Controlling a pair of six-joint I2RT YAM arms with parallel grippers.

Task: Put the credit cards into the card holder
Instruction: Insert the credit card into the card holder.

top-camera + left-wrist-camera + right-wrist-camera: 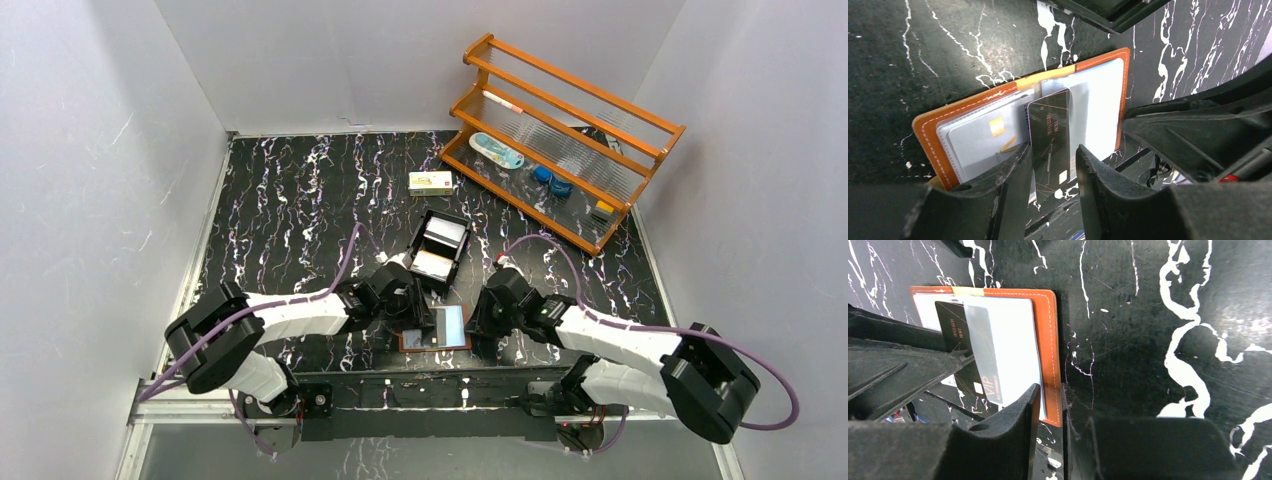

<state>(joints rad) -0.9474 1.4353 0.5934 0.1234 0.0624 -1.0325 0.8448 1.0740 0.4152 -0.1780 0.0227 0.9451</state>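
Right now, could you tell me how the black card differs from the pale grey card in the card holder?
The black card is dark with thin gold lines; the pale grey card is light. The black card lies within the card holder, partly under the pale grey card. Both rest on its open pages.

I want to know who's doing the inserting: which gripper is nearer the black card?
Left. The left gripper straddles the black card; the right gripper sits at the outer edge of the card holder.
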